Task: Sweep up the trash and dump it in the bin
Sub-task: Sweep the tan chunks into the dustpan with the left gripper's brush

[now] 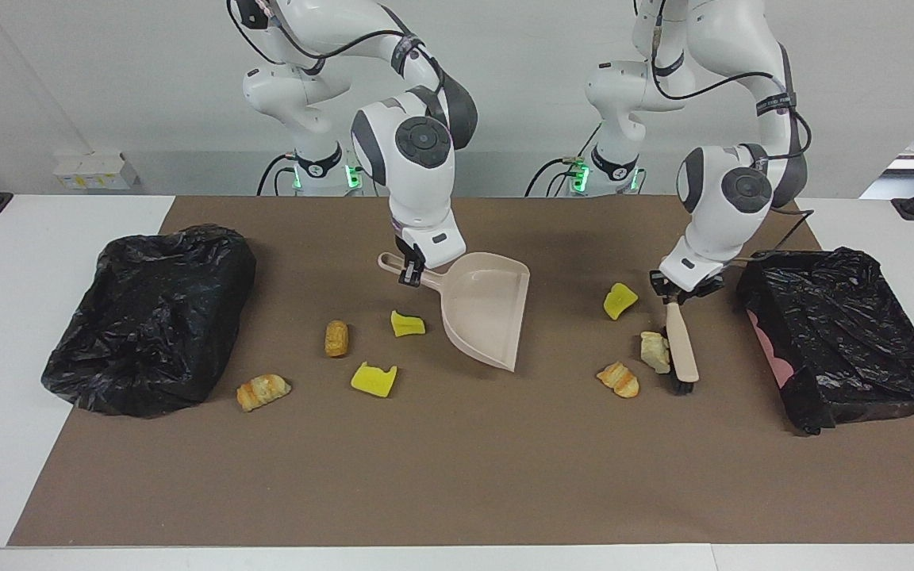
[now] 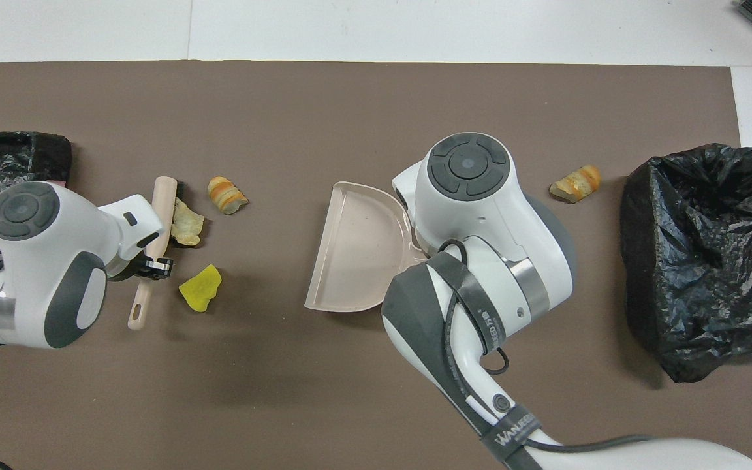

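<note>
on the brown mat (image 1: 457, 476), starting at the right arm's end, a crumpled black bag (image 1: 151, 317) lies with a croissant-like roll (image 1: 263, 391) just beside its corner. next come a small brown roll (image 1: 336, 338) and two yellow foam chunks, one (image 1: 373, 378) farther from the robots than the other (image 1: 407, 323). mid-table the right gripper (image 1: 412, 274) is clamped shut on the handle of the beige dustpan (image 1: 485, 316), which tilts with its mouth toward the left arm's end. past the pan sit a third yellow chunk (image 1: 620, 300) and a second croissant-like roll (image 1: 619, 378). the pale beige lump (image 1: 654, 351) touches the brush (image 1: 681, 349), its bristles down on the mat beside it. the left gripper (image 1: 675, 293) is closed tight on the brush's handle. at the left arm's end stands the bin lined with black plastic (image 1: 846, 333), well apart from the scattered pieces.
</note>
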`<state>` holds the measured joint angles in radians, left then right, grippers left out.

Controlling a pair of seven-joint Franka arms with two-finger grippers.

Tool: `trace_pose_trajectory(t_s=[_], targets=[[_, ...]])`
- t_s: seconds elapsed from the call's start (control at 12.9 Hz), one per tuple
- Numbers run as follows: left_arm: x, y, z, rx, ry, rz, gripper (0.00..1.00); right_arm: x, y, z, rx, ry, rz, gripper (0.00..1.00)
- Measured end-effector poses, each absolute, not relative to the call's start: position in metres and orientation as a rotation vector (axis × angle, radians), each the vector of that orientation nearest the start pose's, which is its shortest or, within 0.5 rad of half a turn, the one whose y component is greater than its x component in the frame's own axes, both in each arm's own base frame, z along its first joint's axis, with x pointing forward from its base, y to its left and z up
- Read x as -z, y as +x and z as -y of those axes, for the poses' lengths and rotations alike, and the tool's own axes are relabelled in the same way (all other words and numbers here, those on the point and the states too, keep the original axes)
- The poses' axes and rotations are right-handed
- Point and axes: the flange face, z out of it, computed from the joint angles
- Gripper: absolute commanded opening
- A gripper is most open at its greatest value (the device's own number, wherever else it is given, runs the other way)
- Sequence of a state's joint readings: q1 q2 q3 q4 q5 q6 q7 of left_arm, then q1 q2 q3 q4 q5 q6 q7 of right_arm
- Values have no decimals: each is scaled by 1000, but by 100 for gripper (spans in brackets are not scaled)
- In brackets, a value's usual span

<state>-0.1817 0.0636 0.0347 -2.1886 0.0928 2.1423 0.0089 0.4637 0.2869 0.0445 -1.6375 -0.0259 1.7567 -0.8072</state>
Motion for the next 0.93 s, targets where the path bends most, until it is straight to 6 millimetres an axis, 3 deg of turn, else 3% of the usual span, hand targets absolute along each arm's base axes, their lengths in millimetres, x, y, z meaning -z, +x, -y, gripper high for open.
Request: trace_pose_trajectory(t_s=[0.31, 0.7, 0.93], targets=[[-348, 515, 114, -171, -3081, -375, 0, -426, 550, -305, -244, -2456, 1925, 0], [-348, 502, 160, -173, -3072, -498, 0, -394, 544, -340, -242, -2475, 2018, 0], [-348, 493, 186, -177, -3064, -569, 0, -386, 546, -343, -232, -2479, 2021, 0]])
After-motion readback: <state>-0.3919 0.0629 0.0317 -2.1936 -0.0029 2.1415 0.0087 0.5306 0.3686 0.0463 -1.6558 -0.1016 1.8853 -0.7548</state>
